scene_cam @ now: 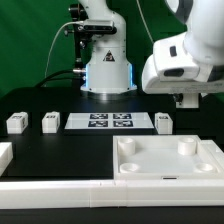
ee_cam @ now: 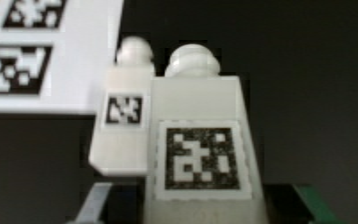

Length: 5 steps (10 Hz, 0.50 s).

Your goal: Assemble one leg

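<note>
Exterior view: four legs (scene_cam: 16,122) (scene_cam: 50,121) (scene_cam: 164,121), one tray (scene_cam: 150,172), one marker board (scene_cam: 108,122), one pincer (scene_cam: 188,102).

Your white Franka arm (scene_cam: 105,58) rises from its base at the back. Its bulky white wrist (scene_cam: 185,62) hangs at the exterior view's right, dark two-finger gripper (scene_cam: 190,100) pointing down at a slant, jaw spacing unclear.

Frontal exterior, close wrist, sharing marker board (scene_cam: 110,122)

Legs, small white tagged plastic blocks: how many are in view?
4. Two small white plastic legs sit at the exterior view's left of the marker board, one at its right; the wrist view shows another beside it, inside the hand.
</note>
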### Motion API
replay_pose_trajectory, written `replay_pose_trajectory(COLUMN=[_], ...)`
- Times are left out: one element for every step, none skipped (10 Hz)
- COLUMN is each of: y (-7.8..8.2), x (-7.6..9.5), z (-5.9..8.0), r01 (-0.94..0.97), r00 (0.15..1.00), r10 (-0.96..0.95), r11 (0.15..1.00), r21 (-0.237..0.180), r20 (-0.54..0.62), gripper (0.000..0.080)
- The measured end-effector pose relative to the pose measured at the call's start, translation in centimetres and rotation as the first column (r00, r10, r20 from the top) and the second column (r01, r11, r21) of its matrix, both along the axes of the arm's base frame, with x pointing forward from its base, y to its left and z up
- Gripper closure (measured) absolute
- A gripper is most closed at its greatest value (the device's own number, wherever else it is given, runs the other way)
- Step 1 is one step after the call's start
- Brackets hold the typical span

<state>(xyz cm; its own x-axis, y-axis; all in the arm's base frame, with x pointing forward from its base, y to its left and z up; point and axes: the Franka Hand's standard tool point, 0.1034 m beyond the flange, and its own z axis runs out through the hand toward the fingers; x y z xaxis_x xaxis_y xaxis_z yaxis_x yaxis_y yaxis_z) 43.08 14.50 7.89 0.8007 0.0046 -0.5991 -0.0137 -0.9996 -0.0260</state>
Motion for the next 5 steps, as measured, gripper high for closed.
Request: replay_pose_trajectory(y=[-0.4, -0.6, -0.2, -0.1, 0.0], x=[0.5, 2.2, 2.9, 2.8, 3.3], z=[0.5, 0.5, 0.4, 0.4, 0.4], r01=[-0.011, -0.011, -0.013, -0.015, -0.012], r00=[0.996, 0.976, 0.943, 0.914, 0.846], r10=[0.009, 0.003, -0.003, -0.006, -0.021], r11=[1.0, 0.999, 0.999, 0.999, 0.998], r21=[0.019, 0.036, 0.046, 0.049, 0.059], r20=[0.092, 0.22, 0.332, 0.406, 0.533], gripper=[0.0506, 0.0506, 0.0506, 0.0506, 0.0506])
